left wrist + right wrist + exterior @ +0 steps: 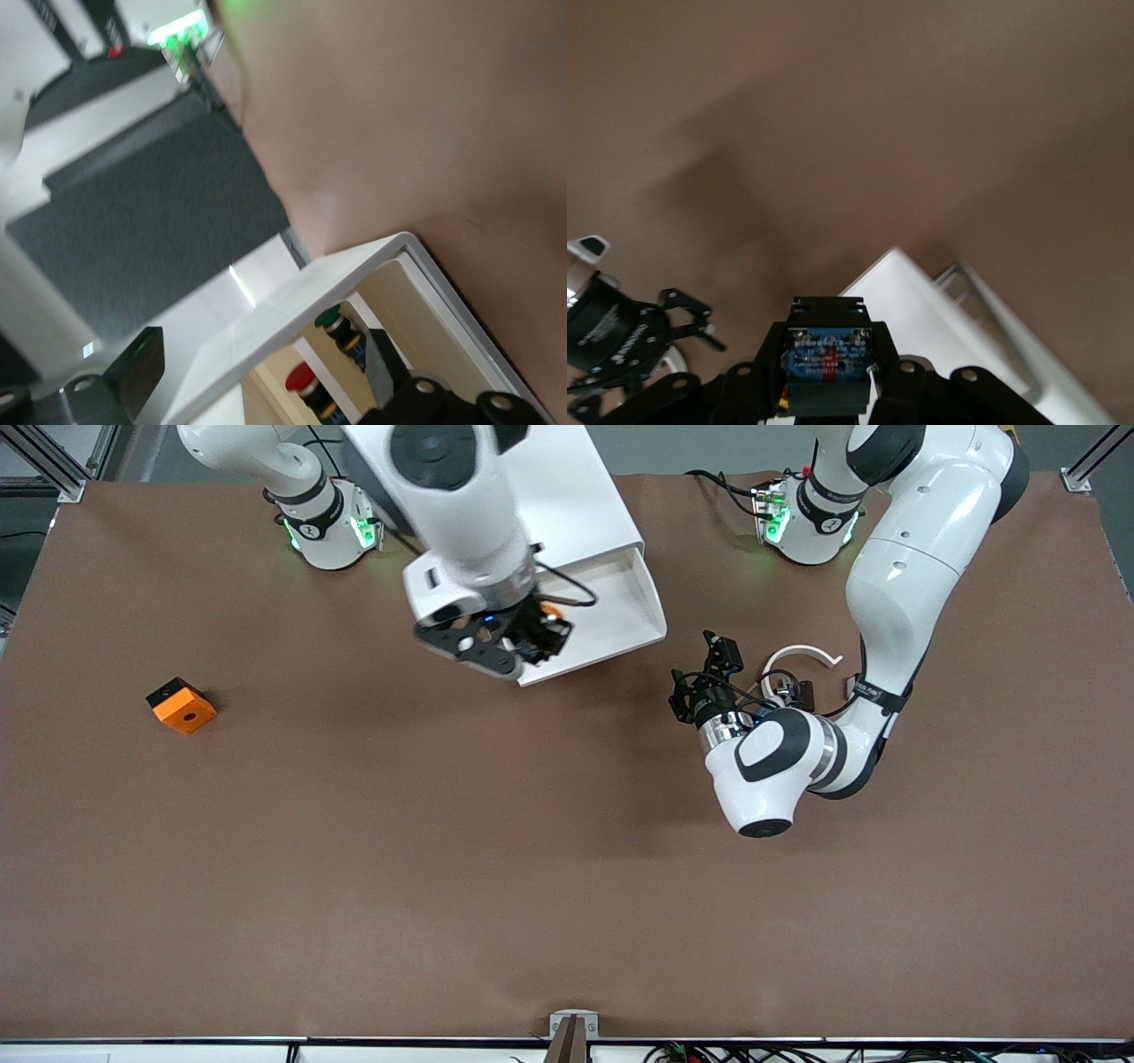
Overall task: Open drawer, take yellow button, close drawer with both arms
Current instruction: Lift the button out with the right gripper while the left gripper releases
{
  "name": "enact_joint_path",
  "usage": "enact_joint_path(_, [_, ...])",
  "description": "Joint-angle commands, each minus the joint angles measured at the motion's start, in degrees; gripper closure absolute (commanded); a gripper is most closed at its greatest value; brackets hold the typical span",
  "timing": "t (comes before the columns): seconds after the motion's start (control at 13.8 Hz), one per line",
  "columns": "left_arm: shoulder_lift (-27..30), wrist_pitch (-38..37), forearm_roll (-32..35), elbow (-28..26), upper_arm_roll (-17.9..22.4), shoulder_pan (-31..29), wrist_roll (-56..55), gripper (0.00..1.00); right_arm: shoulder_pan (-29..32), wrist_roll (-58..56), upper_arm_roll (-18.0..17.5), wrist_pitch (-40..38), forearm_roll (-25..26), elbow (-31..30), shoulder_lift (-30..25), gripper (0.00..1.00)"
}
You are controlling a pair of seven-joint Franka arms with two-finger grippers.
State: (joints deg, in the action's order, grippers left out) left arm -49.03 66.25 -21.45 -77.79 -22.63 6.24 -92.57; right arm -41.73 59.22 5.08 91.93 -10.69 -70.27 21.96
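The white cabinet (576, 496) stands at the table's back, and its top drawer (620, 615) is pulled out. My right gripper (542, 636) hangs over the drawer's front corner, shut on the button. The button's orange cap (551, 612) shows in the front view. Its blue-and-black body (830, 354) sits between the jaws of the right gripper (830, 376) in the right wrist view. My left gripper (700, 673) is open and holds nothing. It sits low beside the drawer toward the left arm's end of the table, pointing at the cabinet (292, 301).
An orange block with a black end (182, 706) lies toward the right arm's end. A white plastic arc (802, 654) and black clips (788, 688) lie under the left arm. A green-capped button (330, 317) and a red-capped one (301, 379) show inside the cabinet below the open drawer.
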Motion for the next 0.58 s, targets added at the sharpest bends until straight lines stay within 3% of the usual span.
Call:
enact_joint_path(0.0, [1.31, 3.17, 5.09, 1.93, -2.15, 0.09, 5.54, 0.00, 6.99, -13.46, -1.03, -3.07, 3.11, -3.90, -3.41, 1.00])
enact_joint_path(0.29, [2.97, 7.56, 7.82, 2.64, -1.89, 0.62, 11.78, 0.00, 15.96, -29.48, -1.03, 0.42, 9.36, -11.19, -4.47, 1.00])
enact_joint_path(0.51, [5.25, 12.49, 9.84, 3.52, -1.45, 0.62, 17.48, 0.00, 23.07, -39.50, -1.03, 11.83, 10.87, -19.27, -4.04, 1.00])
